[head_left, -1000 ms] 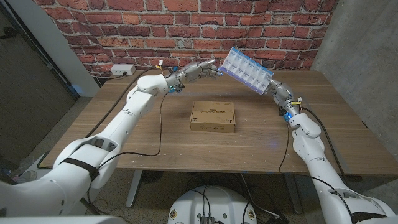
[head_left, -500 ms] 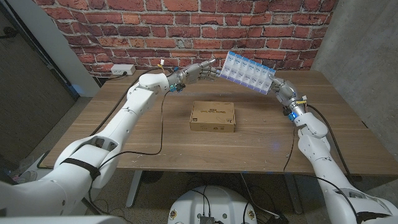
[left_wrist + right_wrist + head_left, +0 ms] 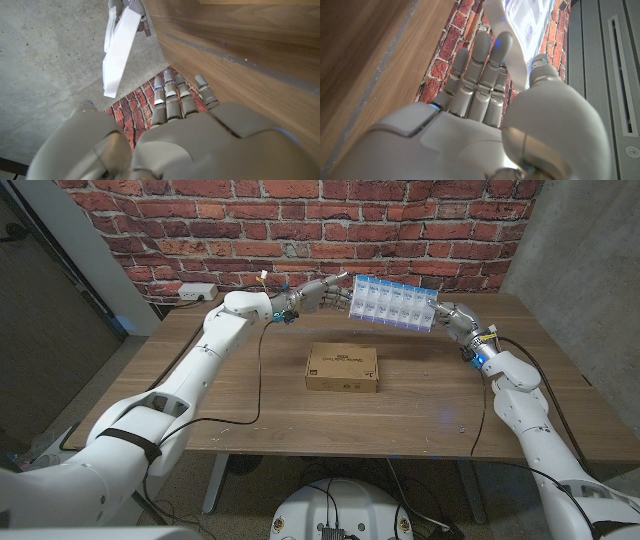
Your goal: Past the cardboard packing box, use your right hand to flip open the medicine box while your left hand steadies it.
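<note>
- Pill box [image 3: 391,302] held in the air beyond the cardboard box [image 3: 342,367], gripped at one end by right hand [image 3: 452,317].
- Left hand [image 3: 318,296] open, fingertips near the opposite end; contact unclear.
- Likely light, stiff, slippery plastic; steady by the ends, away from the lids.

Medicine box [image 3: 390,302]: translucent glossy plastic, pale blue-white lids. Packing box [image 3: 342,367]: matt brown cardboard, printed top. Table [image 3: 250,395]: smooth wood, visible grain, dull sheen. Right hand [image 3: 451,316] and left hand [image 3: 318,297]: grey satin metal-look segments. Arm shells: glossy white plastic. Back wall: rough red brick.
</note>
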{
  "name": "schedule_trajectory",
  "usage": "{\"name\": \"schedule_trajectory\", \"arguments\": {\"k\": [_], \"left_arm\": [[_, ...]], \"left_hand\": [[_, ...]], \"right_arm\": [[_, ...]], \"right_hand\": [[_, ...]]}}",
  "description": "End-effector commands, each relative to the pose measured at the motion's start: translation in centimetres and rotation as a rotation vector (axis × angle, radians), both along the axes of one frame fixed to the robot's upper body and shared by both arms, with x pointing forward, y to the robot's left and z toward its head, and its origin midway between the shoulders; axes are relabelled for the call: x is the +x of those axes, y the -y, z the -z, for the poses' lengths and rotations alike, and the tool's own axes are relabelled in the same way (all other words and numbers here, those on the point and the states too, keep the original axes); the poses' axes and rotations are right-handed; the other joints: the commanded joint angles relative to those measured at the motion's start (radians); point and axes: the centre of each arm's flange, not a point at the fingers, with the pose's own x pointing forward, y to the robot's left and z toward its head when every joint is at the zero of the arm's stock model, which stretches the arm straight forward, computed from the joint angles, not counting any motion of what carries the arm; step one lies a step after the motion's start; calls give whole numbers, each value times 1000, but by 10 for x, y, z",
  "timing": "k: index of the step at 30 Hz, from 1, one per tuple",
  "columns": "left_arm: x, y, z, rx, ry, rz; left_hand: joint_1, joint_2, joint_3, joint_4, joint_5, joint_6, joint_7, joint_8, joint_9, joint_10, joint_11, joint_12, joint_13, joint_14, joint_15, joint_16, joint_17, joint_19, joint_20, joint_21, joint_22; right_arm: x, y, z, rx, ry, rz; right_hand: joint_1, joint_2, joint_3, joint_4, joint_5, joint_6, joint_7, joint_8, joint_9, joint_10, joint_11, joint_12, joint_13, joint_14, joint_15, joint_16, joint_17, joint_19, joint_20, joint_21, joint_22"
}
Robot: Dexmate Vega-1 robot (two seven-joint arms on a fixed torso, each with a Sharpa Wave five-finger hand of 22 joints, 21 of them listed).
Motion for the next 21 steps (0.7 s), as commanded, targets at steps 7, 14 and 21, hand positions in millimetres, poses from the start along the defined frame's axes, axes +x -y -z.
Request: {"name": "schedule_trajectory", "arguments": {"k": [7,14,21], "left_arm": [[-13,2,-12,67,83,-24],[-18,0,-14,37,108,-65],[-19,-2,-13,25,97,-60]], "left_hand": [[183,28,46,-84,8,48,-29,9,-1,53,-55,16,-28,61,-57,19,-25,46,2,29,-3],[308,72,97,-144,-22,172,-34,37,-10,156,-111,47,-58,156,-114,45,-44,109,3,61,-10],[396,112,147,-189,-40,296,-50,58,-35,258,-140,71,-86,238,-159,61,-61,161,2,91,-17]], "right_arm": [[2,-1,-13,-159,-78,86],[2,-10,-22,-180,-58,74],[-2,-17,-31,-180,-26,68]], "right_hand": [[111,103,41,-38,6,63,14,2,7,-2,7,3,3,-10,-71,4,-1,-3,-68,15,-4],[114,102,41,-39,6,66,14,1,10,-1,7,4,5,-8,-70,8,5,-1,-67,19,-9],[114,102,41,-37,5,66,13,-1,15,-1,4,4,5,-6,-71,7,5,-3,-67,20,-13]]}}
